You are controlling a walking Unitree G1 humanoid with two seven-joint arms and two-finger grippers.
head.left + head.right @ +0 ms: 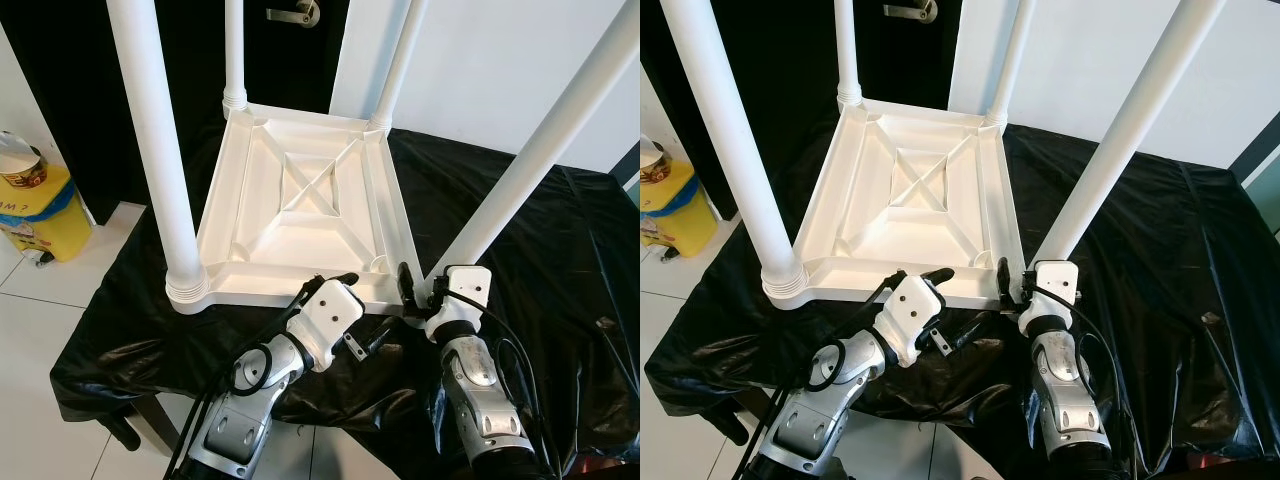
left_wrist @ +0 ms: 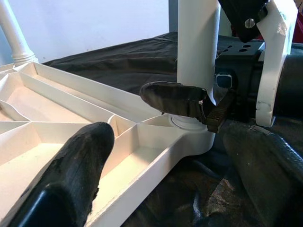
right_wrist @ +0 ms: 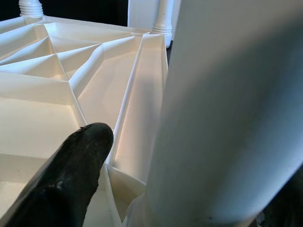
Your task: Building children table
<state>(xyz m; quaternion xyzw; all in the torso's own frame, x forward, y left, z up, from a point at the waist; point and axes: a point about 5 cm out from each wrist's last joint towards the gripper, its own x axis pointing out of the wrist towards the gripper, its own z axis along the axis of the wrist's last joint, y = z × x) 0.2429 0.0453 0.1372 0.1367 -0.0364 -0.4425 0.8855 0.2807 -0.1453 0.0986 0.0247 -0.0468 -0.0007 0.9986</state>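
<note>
Grippers are working the near edge of the upturned white tabletop (image 1: 300, 200): the right gripper (image 1: 412, 290) is apparently clamping the near-right leg (image 1: 530, 170) at its base, while the left gripper (image 1: 335, 281) is hovering open over the rim. A sideways tug could be tilting that leg in its socket. Three more legs are standing upright in the tabletop's other corners.

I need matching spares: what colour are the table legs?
White, like the tabletop; the legs show best in the left eye view.

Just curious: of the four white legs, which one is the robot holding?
The near right leg: the right gripper has its fingers around its base, unlike the other three.
</note>
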